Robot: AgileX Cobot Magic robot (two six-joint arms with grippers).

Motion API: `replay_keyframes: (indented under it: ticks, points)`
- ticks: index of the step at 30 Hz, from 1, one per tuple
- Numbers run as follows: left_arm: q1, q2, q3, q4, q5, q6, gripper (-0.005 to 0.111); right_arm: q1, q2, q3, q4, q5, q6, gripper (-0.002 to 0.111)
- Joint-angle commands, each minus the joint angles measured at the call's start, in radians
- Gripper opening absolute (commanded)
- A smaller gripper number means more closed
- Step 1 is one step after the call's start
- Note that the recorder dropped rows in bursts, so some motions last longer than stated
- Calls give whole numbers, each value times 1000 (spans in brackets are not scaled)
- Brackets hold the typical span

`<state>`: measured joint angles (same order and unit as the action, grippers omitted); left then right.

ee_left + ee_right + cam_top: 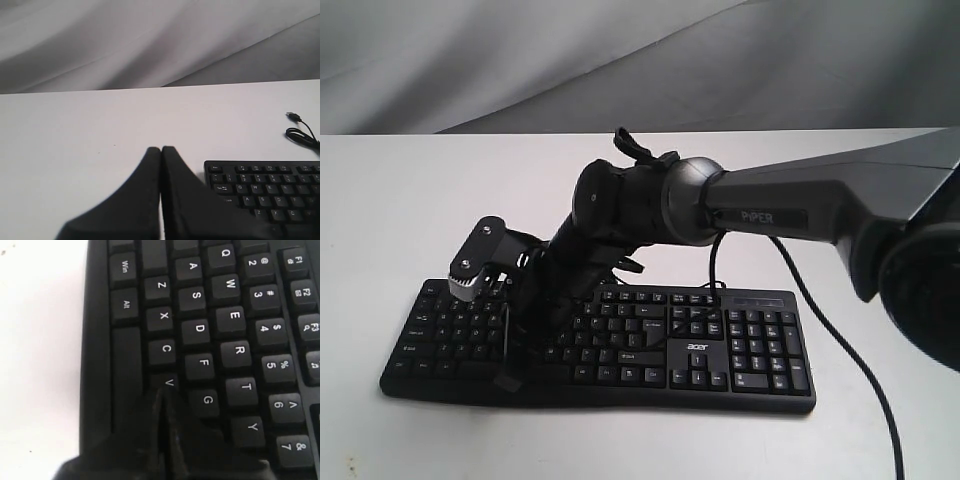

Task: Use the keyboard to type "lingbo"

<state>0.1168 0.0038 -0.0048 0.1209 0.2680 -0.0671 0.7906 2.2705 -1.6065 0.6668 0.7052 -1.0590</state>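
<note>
My right arm (770,205) spans the keyboard (620,345) left half and blocks passage there. Number-pad side open. Cable (865,375) crosses near-right table (400,200); far left free.

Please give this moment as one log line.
right gripper: shut, at V key | left gripper: shut, off keyboard | keyboard: on table

I'm seeing a white-lettered black keyboard (740,345) lying on a plain white table (400,200); my left gripper (161,148) and right gripper (161,393) are showing black.
</note>
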Motion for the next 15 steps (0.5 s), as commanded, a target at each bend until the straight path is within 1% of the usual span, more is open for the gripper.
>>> replay_keyframes:
  ticks: [1, 7, 11, 15]
  points:
    - [-5, -4, 5, -4, -5, -2, 1, -11, 10, 5, 3, 6, -4, 0]
    - [-5, -4, 5, -4, -5, -2, 1, -46, -80, 5, -49, 14, -2, 0]
    - [-5, -4, 5, -4, -5, -2, 1, -69, -102, 5, -125, 54, 40, 0]
    - [-5, -4, 5, -4, -5, -2, 1, -104, -102, 23, -122, 86, 52, 0]
